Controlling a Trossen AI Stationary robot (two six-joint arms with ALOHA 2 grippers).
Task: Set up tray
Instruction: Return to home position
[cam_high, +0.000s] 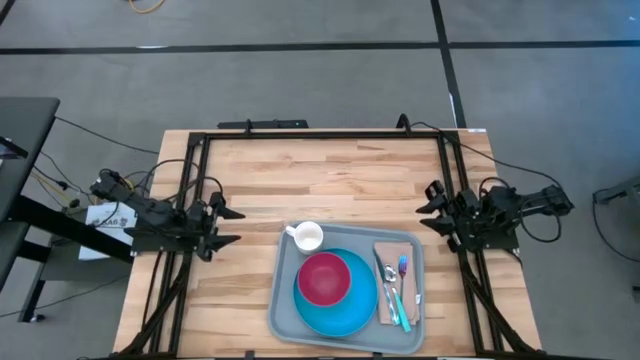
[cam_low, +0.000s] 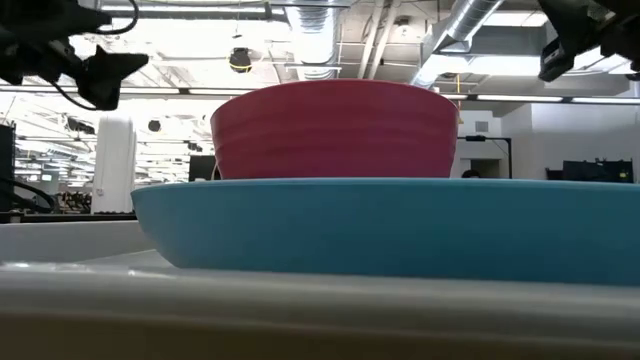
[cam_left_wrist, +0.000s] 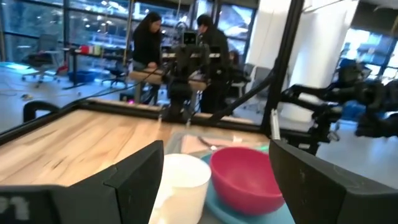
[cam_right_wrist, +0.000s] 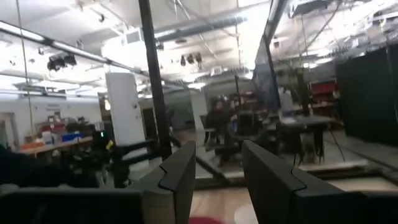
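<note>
The light-grey tray (cam_high: 283, 300) lies at the table's near edge, right of centre. On it rest a round blue plate (cam_high: 345, 312) carrying a red bowl (cam_high: 322, 277), a white cup (cam_high: 305, 236) at its far-left corner, and a brown napkin (cam_high: 412, 255) bearing a spoon (cam_high: 386, 272) and blue-handled cutlery (cam_high: 403, 290). My left gripper (cam_high: 232, 226) hovers open at the table's left side, pointing at the cup (cam_left_wrist: 182, 183) and bowl (cam_left_wrist: 245, 179). My right gripper (cam_high: 430, 206) hovers mostly closed at the right side, above and beyond the tray.
A black frame (cam_high: 320, 134) runs around the tabletop, with uprights by each arm. Bare wood (cam_high: 320, 180) spans the far half of the table. People stand at benches (cam_left_wrist: 149, 43) in the room beyond the table.
</note>
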